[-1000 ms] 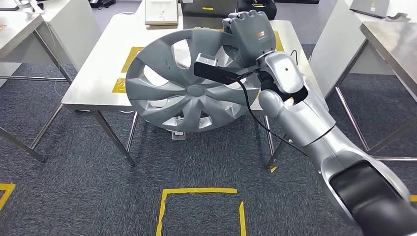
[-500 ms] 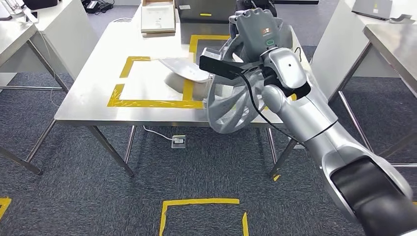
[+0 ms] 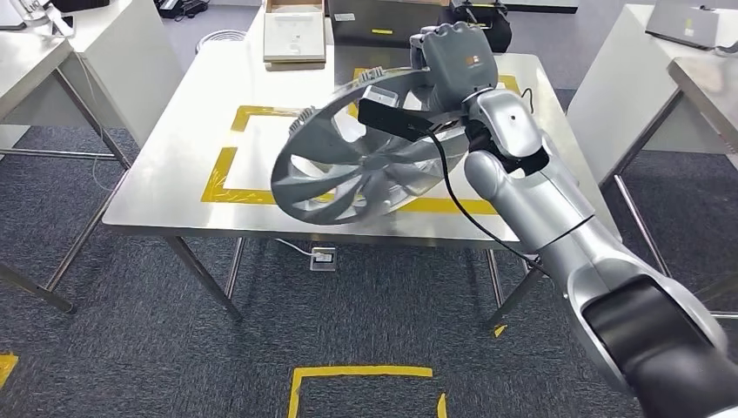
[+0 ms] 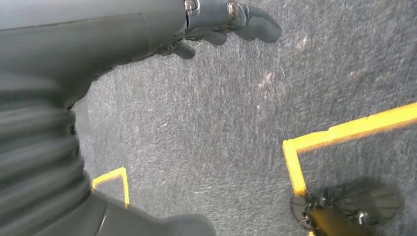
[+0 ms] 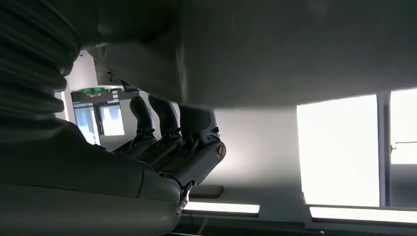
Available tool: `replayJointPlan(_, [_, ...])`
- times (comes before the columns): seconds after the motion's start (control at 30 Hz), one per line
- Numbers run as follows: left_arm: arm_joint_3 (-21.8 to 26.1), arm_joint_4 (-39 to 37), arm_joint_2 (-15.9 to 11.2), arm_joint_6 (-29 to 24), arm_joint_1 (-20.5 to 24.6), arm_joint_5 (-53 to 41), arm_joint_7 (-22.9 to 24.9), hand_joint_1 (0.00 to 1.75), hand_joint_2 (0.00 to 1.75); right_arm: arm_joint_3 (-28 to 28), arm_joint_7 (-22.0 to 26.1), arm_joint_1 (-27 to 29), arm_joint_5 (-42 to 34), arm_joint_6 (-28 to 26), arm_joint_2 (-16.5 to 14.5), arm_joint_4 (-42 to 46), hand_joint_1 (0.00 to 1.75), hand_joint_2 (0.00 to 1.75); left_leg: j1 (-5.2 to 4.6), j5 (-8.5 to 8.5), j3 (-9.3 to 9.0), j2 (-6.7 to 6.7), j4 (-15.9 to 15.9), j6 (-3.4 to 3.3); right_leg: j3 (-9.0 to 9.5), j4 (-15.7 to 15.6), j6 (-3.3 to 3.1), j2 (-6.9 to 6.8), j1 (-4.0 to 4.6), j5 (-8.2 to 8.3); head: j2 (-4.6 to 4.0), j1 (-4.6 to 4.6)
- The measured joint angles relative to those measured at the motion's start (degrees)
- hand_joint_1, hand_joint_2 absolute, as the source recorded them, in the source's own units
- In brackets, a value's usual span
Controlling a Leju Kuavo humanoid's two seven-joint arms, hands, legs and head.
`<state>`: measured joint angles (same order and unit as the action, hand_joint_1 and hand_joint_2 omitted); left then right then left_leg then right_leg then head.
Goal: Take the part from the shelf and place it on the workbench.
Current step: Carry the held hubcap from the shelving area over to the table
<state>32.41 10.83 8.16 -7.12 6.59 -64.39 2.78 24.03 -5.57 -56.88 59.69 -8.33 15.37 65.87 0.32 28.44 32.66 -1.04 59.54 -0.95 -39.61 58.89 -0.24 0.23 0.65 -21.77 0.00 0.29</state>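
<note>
The right hand (image 3: 454,57) is gripping the hubcap (image 3: 365,161) by its rim, tilted above the surface (image 3: 187,131), so lowering it flat comes next, while the left hand (image 4: 216,22) is hanging with fingers loosely curled around nothing.

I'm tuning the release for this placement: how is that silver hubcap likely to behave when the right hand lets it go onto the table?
The hubcap looks like thin moulded plastic, so probably light and fairly stiff. The right hand holds it by one rim, tilted above the workbench, so it would likely flop flat. Being round with a smooth face, it may skid or wobble on the metal top.
</note>
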Motion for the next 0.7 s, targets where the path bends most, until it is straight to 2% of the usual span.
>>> replayJointPlan(0.03, [0.00,-0.02,0.02,0.01,0.00,0.00,0.06,0.00,1.75,-0.03,-0.02,0.00,-0.08,-0.15,0.01,-0.13,1.75,1.75,-0.01,0.09,-0.15,-0.05,0.09,0.38,0.29,-0.76,-0.18,-0.04,0.17,0.04,0.00,0.00])
replayJointPlan(0.07, [0.00,-0.01,0.01,0.01,-0.02,0.00,0.10,0.00,1.75,-0.05,-0.03,0.04,-0.15,-0.30,0.02,-0.25,1.75,1.75,-0.02,0.28,-0.29,-0.03,-0.01,0.49,0.58,-0.98,-0.03,-0.05,0.22,0.02,0.00,0.03])
replayJointPlan(0.17, [0.00,-0.03,-0.02,0.00,-0.15,0.00,0.16,0.00,1.75,-0.17,-0.04,0.18,-0.32,-0.81,0.11,-0.57,1.75,1.75,-0.08,0.69,-0.94,0.21,-0.54,0.20,1.07,-1.16,0.24,0.13,0.21,0.26,0.01,-0.08])
replayJointPlan(0.33, [0.00,-0.02,-0.06,-0.89,-0.17,0.02,0.31,0.00,1.75,-0.48,0.07,0.64,-0.46,-1.15,0.37,-1.27,1.75,1.75,-0.11,0.74,-1.41,0.33,-1.40,0.42,1.09,-1.14,-0.33,0.19,0.22,-0.13,0.01,-0.11])
replayJointPlan(0.53, [0.00,-0.03,-0.05,-1.12,-0.22,-0.32,0.31,0.00,1.75,-1.22,0.24,0.68,-0.67,-1.66,0.69,-1.95,1.75,1.75,-0.10,0.62,-1.49,0.37,-1.59,0.95,1.16,-1.11,-0.56,0.18,0.22,-0.09,0.00,-0.09])
replayJointPlan(0.7, [-0.02,-0.03,-0.02,-1.12,-0.22,-0.35,0.28,0.00,1.75,-1.45,0.37,0.77,-0.86,-1.99,0.97,-2.49,1.75,1.75,-0.10,0.56,-1.56,0.44,-1.54,1.00,1.22,-1.11,-0.59,0.17,0.10,0.05,0.00,-0.09])
